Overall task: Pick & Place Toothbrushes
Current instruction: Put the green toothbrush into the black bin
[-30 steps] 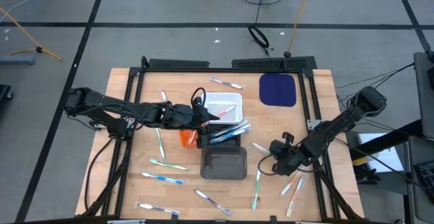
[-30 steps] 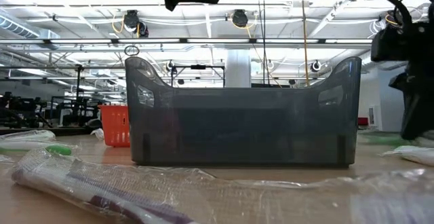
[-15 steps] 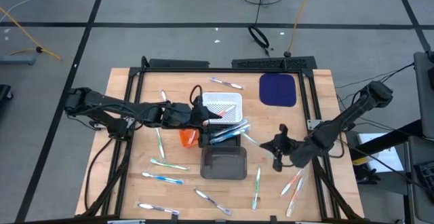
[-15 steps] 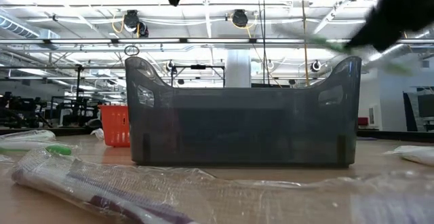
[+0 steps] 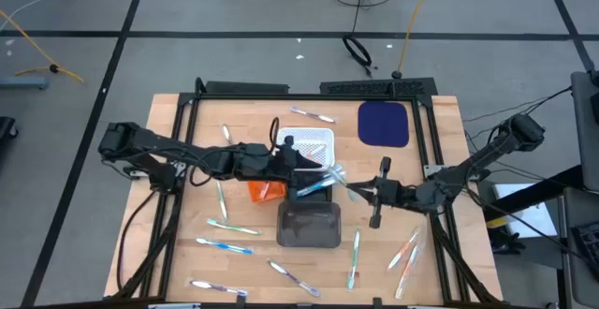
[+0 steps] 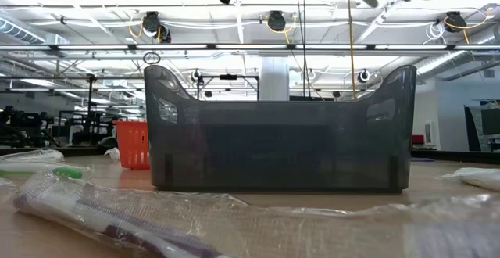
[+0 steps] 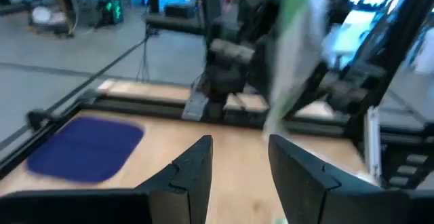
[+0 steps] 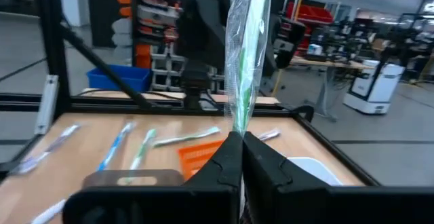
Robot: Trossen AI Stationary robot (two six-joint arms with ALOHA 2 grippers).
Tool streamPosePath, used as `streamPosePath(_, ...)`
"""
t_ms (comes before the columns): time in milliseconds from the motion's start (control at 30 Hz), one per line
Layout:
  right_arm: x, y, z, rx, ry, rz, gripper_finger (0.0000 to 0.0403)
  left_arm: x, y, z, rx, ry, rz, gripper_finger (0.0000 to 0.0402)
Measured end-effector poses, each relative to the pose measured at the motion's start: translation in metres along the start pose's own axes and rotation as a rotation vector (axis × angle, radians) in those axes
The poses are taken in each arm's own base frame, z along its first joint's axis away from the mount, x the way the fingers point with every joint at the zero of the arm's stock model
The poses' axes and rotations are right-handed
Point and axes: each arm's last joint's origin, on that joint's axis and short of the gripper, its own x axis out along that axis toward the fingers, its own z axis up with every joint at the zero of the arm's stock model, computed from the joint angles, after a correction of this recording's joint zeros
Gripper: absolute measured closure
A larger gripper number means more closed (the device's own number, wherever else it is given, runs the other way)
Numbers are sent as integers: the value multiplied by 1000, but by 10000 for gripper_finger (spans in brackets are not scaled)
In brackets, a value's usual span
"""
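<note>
A dark grey bin (image 5: 310, 226) sits mid-desk (image 5: 173, 262), a white tray (image 5: 313, 141) behind it, an orange basket (image 5: 259, 190) beside, a blue mat (image 5: 384, 123) further back.

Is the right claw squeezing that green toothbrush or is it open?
Squeezing. The right claw is closed on the wrapped green toothbrush, which sticks out from between its fingers.

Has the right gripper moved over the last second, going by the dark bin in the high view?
Yes. The right gripper, shut on a wrapped toothbrush, has risen from the loose toothbrushes right of the dark bin and moved toward the bin's far right corner.
</note>
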Motion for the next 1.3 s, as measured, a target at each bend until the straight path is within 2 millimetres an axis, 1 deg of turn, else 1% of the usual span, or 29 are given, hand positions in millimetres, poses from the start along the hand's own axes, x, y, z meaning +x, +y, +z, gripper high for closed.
streamPosePath(167,8,-3,-4,-18,11,-31,403,14,-2,-6,-10,-68,-13,254)
streamPosePath(300,11,-4,-5,-14,6,-20,403,20,-2,-8,-14,-109,-20,254)
streamPosePath(500,12,-4,-5,-18,6,-23,403,21,-2,-8,-6,-120,-32,254)
streamPosePath(667,12,-5,-5,-18,7,-28,403,20,-3,-2,6,-176,-64,254)
streamPosePath(867,18,-5,-9,-18,16,-30,403,20,-3,-2,7,-173,-70,257)
streamPosePath(933,22,-5,-11,-17,14,-13,403,20,-3,-2,9,-174,-70,269)
streamPosePath(1000,24,-5,-12,-16,10,-13,403,20,-3,-3,13,-171,-70,290)
streamPosePath(1067,25,-5,-12,-14,8,-17,403,20,-3,-3,16,-171,-69,320)
streamPosePath(1167,25,-6,-12,-15,10,-23,403,20,-4,-3,44,-172,-73,377)
streamPosePath(1200,25,-6,-12,-16,11,-22,403,20,-4,-3,51,-172,-70,386)
streamPosePath(1300,25,-6,-12,-22,11,-22,403,20,-4,-3,54,-168,-69,385)
